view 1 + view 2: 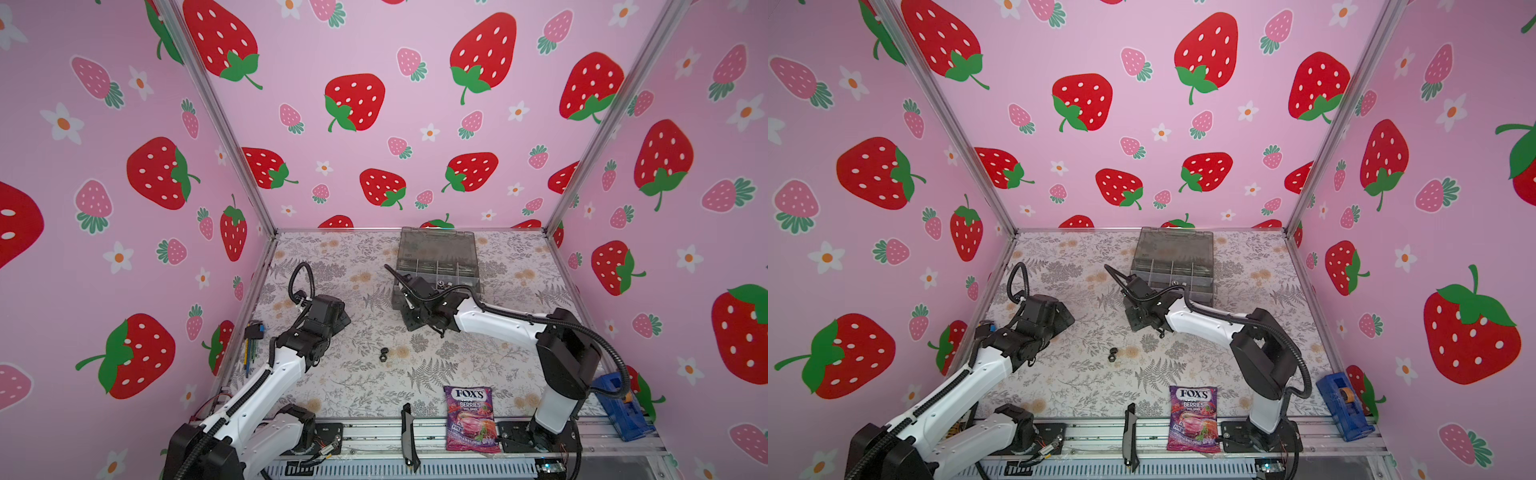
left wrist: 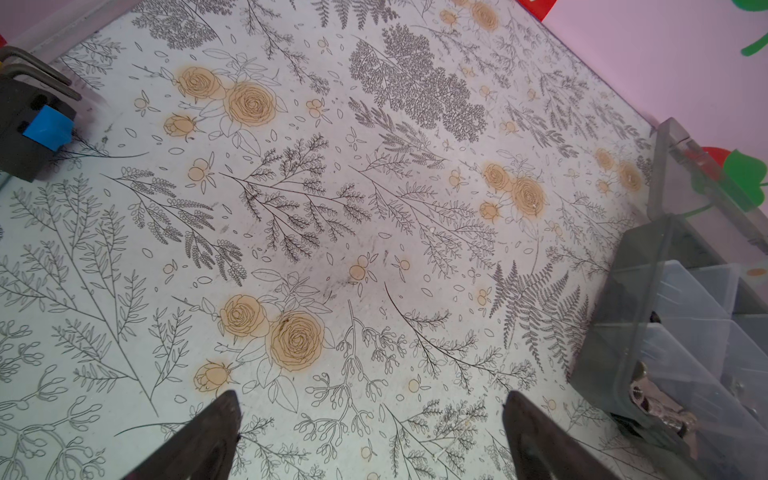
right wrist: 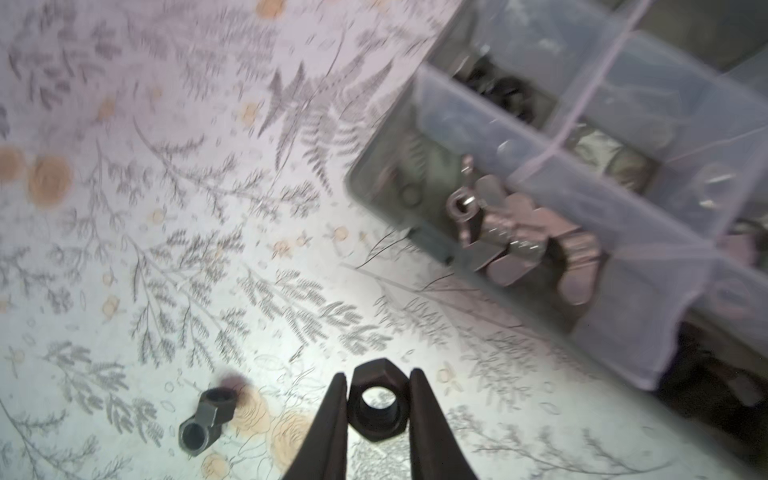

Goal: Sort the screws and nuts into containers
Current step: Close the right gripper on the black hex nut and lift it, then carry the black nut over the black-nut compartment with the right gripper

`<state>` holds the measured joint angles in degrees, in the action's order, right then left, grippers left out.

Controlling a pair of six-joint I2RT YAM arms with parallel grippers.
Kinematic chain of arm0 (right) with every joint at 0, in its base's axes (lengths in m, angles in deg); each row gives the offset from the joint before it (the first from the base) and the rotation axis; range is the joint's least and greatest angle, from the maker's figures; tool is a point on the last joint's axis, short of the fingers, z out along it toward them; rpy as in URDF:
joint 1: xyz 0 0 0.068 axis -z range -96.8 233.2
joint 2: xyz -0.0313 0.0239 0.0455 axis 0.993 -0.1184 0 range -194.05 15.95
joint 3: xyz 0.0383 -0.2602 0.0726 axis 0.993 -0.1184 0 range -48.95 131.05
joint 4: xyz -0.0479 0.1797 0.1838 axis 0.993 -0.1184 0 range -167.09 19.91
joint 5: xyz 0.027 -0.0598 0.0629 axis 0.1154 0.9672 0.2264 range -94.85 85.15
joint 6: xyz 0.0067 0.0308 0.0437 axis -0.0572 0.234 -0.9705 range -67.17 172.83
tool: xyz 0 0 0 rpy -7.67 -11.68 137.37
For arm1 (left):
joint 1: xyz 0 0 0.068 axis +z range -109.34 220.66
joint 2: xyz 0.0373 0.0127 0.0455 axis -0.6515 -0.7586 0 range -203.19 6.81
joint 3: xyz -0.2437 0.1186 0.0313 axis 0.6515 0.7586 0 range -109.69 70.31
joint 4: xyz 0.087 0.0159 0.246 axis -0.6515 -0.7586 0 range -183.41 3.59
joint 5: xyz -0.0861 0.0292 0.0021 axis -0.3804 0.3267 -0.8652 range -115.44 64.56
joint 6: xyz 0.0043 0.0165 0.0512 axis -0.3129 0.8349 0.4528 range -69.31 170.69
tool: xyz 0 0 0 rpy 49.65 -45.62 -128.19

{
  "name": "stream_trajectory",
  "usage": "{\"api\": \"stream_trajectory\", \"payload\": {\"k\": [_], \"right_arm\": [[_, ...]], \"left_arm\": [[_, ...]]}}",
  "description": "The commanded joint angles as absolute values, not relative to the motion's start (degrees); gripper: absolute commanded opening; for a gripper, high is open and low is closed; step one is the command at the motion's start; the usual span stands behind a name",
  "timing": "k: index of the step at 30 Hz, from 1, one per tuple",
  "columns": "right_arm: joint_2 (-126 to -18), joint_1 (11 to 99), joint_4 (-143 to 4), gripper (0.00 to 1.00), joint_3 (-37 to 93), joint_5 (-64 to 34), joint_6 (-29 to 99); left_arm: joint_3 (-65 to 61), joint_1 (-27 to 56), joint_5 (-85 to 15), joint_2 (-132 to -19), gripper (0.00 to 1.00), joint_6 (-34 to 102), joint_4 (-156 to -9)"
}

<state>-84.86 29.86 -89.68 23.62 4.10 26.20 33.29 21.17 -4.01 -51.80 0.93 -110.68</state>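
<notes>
The right claw (image 3: 378, 374), nearly closed, pinched a black metal hex nut (image 3: 377, 409) across its flats. It hung beside the smoky grey translucent plastic organiser box (image 3: 623, 332), likely for dropping in.

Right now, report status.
Left gripper open. Right gripper shut on black metal hex nut near smoky grey plastic organiser box. Two black nuts on table. Nothing blocking.

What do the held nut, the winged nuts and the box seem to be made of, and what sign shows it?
The held nut: dark metal, probably blackened steel; matte, crisp hex flats, threaded bore.
The winged nuts: silvery metal, perhaps plated steel; bright glints.
The box: smoky translucent plastic; the nuts show through its walls.
</notes>
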Motion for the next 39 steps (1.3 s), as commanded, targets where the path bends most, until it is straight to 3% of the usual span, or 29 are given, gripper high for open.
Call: {"api": "stream_trajectory", "payload": {"k": [1,11,24,27,34,39], "right_arm": [[-83.68,34.27,-89.33,0.01,25.57,5.51,27.16],[-89.51,41.91,-87.93,0.01,32.74,5.93,29.62],[-98.90,44.51,-88.02,0.01,38.27,4.20,30.76],[-99.85,44.92,-87.67,0.06,38.50,4.12,30.86],[-100.54,45.49,-87.84,0.32,38.43,3.50,31.03],[-98.13,45.50,-87.54,0.39,37.13,3.41,31.39]], "left_arm": [[32.25,21.58,-3.62,-52.19,1.00,0.45,-110.85],[32.16,21.51,-4.24,-52.88,1.00,0.58,-110.36],[32.08,21.58,-4.39,-53.48,0.99,0.32,-110.40],[32.05,21.53,-4.37,-53.40,0.99,0.28,-110.60],[32.08,21.61,-4.34,-53.32,0.99,0.14,-110.76],[32.08,21.59,-4.25,-53.01,0.99,0.09,-110.94]]}}
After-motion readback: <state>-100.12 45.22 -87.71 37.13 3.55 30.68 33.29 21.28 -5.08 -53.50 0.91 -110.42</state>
